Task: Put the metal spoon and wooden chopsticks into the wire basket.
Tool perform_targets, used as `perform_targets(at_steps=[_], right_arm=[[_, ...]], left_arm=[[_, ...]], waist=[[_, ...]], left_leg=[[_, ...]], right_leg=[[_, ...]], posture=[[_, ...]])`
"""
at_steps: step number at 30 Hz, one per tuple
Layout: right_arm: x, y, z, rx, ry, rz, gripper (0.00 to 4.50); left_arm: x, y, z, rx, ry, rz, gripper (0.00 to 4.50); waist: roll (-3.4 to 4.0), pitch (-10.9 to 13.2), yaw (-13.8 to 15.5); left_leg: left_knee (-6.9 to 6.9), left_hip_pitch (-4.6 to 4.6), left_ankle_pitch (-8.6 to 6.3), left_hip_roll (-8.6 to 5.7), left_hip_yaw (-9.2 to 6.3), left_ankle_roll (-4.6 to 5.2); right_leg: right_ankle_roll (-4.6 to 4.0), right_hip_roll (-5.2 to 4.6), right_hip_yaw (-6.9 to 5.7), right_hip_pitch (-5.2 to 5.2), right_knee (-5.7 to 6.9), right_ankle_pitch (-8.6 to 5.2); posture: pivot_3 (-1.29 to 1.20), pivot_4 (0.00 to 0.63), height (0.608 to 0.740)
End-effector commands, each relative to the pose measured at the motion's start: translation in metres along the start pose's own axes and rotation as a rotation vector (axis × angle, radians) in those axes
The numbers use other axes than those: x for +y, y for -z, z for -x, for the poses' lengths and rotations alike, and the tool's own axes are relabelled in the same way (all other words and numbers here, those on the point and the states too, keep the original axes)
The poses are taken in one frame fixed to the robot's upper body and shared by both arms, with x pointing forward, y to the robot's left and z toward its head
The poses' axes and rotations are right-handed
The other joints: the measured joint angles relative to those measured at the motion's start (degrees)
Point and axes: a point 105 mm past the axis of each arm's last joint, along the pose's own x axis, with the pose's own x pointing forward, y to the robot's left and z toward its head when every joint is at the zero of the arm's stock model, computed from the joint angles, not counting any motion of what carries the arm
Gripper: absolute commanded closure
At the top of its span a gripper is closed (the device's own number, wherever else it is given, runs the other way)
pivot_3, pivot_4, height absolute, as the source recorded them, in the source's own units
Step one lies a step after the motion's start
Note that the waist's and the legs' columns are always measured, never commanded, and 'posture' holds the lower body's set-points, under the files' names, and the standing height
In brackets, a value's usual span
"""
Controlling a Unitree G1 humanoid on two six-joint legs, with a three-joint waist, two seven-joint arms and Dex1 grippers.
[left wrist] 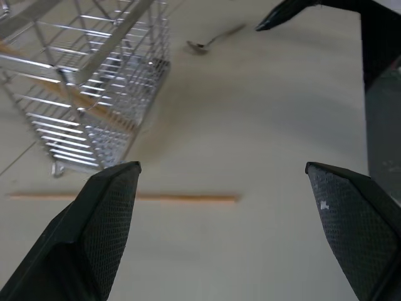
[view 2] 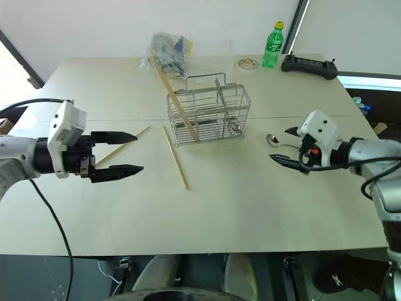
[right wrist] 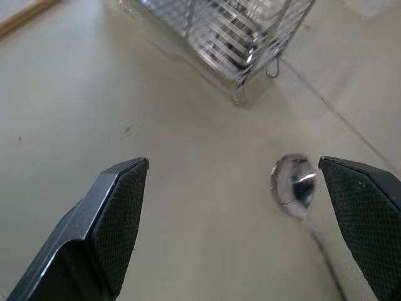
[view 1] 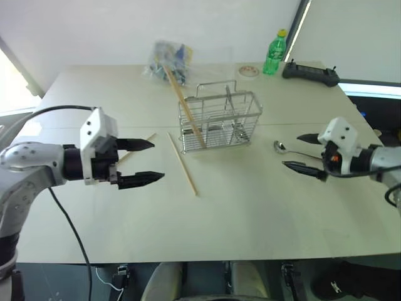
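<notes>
The wire basket [view 1: 219, 122] stands mid-table with one wooden chopstick [view 1: 185, 103] leaning upright in its left end. A second chopstick [view 1: 183, 166] lies flat on the table in front of the basket's left end. A third chopstick [view 2: 145, 130] lies partly behind my left gripper [view 1: 156, 161], which hovers open and empty to their left, pointing toward the basket. The metal spoon [view 1: 280, 147] lies on the table right of the basket. My right gripper [view 1: 291, 150] is open around the spoon's place, above it. In the right wrist view the spoon's bowl [right wrist: 293, 185] shows beside one finger.
At the table's far side sit a clear plastic bag [view 1: 169, 59] with blue contents, a roll of tape [view 1: 249, 71], a green bottle [view 1: 274, 53] and a black controller [view 1: 310, 72]. The near edge of the table [view 1: 250, 219] is bare.
</notes>
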Motion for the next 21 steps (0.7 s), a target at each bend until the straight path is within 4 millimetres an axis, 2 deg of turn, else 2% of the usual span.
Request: perform_targets(at_steps=[1,4,10,16,21], right_arm=[[-0.018,0.001,0.000,0.031,-0.029,0.027,0.00],[-0.034,-0.001,-0.008,0.044,-0.040,0.008,0.00],[-0.058,0.021,-0.021,0.162,-0.041,0.015,0.00],[-0.062,0.046,-0.031,0.299,-0.077,0.033,0.00],[-0.066,0.056,-0.039,0.358,-0.049,0.032,0.00]], left_arm=[[-0.001,-0.010,-0.008,-0.033,0.041,-0.025,0.05],[0.000,-0.015,-0.018,-0.043,0.040,-0.088,0.05],[-0.002,-0.025,-0.024,-0.108,0.035,-0.093,0.05],[-0.004,-0.032,-0.022,-0.122,0.018,-0.111,0.05],[-0.007,-0.033,-0.020,-0.124,0.001,-0.118,0.05]], waist=[[0.00,0.0,-0.1],[-0.01,0.0,-0.3],[-0.07,0.1,-1.1],[-0.03,0.1,-1.2],[-0.03,0.1,-1.4]], left_leg=[[0.00,-0.03,0.00,-0.01,0.00,0.00],[-0.03,-0.08,-0.01,-0.03,0.02,0.02],[-0.02,-0.09,-0.01,-0.09,0.05,0.02],[-0.04,-0.05,0.00,-0.14,0.14,0.01],[-0.02,0.01,0.00,-0.15,0.35,0.00]], right_leg=[[0.00,0.00,0.00,-0.02,-0.01,0.00],[0.02,-0.03,0.02,-0.08,-0.04,0.02],[0.22,-0.02,0.05,-0.08,-0.06,0.14],[0.24,0.01,0.21,-0.13,0.00,0.15],[0.34,0.04,0.44,-0.14,0.01,0.22]], posture=[[0.00,0.150,0.713],[0.00,0.150,0.713],[0.00,0.150,0.713],[0.00,0.150,0.713],[0.00,0.150,0.713]])
